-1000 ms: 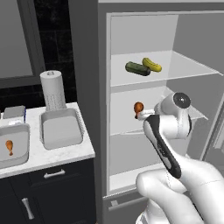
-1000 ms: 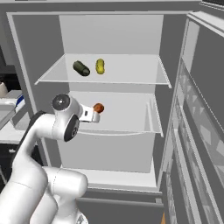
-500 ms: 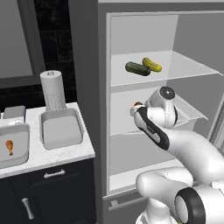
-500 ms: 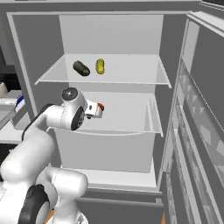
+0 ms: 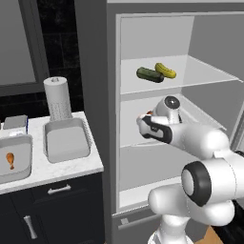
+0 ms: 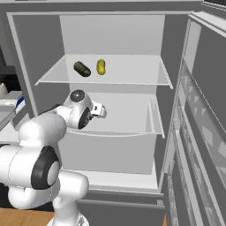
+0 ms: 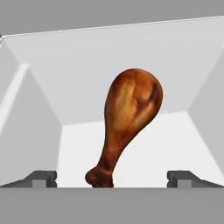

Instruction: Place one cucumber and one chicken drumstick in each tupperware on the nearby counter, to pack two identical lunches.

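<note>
One tupperware [image 5: 14, 159] holds an orange-brown drumstick [image 5: 10, 160]; the other tupperware [image 5: 66, 139] sits bare. The hand [image 7: 111, 178], wide open and gripping nothing, flanks a glossy, bulbous fridge drumstick [image 7: 127, 120].

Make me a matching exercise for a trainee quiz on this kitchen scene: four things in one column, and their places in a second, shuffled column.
Things:
1. dark green cucumber
2. drumstick on the fridge's middle shelf
3. paper towel roll
4. second drumstick

Places:
A. inside the left tupperware on the counter
B. between the open fingers
C. on the fridge's top shelf, beside the yellow-green cucumber
D. standing behind the empty tupperware

Pairs: 1-C, 2-B, 3-D, 4-A
</note>
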You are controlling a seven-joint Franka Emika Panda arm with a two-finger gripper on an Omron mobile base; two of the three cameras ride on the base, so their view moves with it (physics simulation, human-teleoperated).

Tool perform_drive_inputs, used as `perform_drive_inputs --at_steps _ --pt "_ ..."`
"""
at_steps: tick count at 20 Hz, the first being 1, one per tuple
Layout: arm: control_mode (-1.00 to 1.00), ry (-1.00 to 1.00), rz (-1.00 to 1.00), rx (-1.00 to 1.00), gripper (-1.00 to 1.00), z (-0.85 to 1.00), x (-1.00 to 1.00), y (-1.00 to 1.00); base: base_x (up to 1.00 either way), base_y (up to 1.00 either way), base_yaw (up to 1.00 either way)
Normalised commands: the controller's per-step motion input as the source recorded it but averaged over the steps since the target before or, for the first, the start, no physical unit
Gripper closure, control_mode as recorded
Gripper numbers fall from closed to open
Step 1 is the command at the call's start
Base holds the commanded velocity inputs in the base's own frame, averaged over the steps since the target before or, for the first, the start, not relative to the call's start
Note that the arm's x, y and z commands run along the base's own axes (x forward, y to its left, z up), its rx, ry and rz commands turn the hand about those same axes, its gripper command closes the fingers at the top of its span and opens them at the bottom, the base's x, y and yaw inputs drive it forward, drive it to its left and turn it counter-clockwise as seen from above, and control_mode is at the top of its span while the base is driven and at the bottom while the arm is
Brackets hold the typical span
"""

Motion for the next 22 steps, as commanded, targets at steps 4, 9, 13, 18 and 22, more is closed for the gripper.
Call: perform_drive_inputs --at_steps 4,9,13,18,22 --pt "-1.0 0.02 0.0 0.0 -1.0 -0.2 0.65 0.0 0.0 0.0 0.0" --pt "-1.0 0.09 -0.04 0.0 -1.0 -0.42 0.33 0.0 0.0 0.0 0.0" --pt "-1.0 0.09 -0.04 0.0 1.0 -0.5 0.2 0.0 0.0 0.0 0.0" --pt "-1.0 0.07 -0.03 0.0 1.0 -0.59 0.06 0.0 0.0 0.0 0.0" --pt "-1.0 -0.01 -0.02 0.0 1.0 -0.45 -0.5 -0.04 0.0 0.0 0.0"
